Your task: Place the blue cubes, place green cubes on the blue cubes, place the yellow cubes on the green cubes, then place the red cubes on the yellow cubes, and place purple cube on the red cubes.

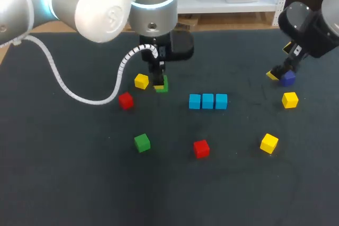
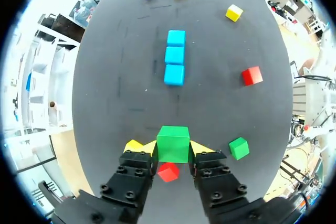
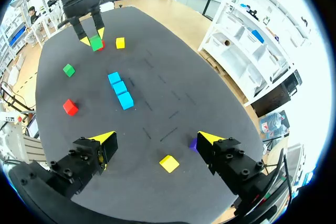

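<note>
While pinching green cube point(image 2: 173, 142) in left gripper point(image 2: 171, 149), ten o'clock of blue row point(image 1: 207, 101); keeping right gripper point(image 3: 156, 140) wide open, empty, two o'clock, by purple cube point(image 3: 193, 144).

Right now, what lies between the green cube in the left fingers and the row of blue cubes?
Nothing: the left wrist view shows only bare table between the held green cube and the blue cubes. The head view agrees.
</note>
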Robot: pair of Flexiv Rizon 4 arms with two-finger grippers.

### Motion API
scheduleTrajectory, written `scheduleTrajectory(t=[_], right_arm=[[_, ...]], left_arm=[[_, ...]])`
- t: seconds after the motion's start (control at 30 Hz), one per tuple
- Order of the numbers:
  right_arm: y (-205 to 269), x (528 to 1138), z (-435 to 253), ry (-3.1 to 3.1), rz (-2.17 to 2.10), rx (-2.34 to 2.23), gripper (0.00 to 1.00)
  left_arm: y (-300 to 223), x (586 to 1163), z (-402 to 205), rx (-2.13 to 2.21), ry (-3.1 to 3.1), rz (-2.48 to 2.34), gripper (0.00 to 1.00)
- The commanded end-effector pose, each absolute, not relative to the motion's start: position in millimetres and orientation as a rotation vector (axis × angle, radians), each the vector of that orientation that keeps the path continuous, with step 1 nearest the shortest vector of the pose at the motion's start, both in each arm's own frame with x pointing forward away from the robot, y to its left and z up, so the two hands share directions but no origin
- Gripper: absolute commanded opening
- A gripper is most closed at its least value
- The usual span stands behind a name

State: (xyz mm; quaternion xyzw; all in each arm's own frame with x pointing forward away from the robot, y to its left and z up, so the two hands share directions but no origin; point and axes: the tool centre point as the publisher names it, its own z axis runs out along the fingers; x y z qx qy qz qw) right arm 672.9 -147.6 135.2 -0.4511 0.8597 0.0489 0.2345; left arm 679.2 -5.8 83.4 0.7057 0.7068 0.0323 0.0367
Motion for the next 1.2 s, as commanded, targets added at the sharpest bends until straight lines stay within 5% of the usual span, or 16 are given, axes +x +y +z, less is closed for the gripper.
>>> scheduleTrajectory(t=[0.03,1.2], right_arm=[[-147.4,672.5,134.7,2.359,0.131,-1.236,1.0],[-147.4,672.5,134.7,2.359,0.131,-1.236,1.0]], left_arm=[[-15.1,678.6,78.2,2.169,2.157,0.093,0.0],[-74.7,686.3,60.9,2.315,2.175,0.05,0.0]])
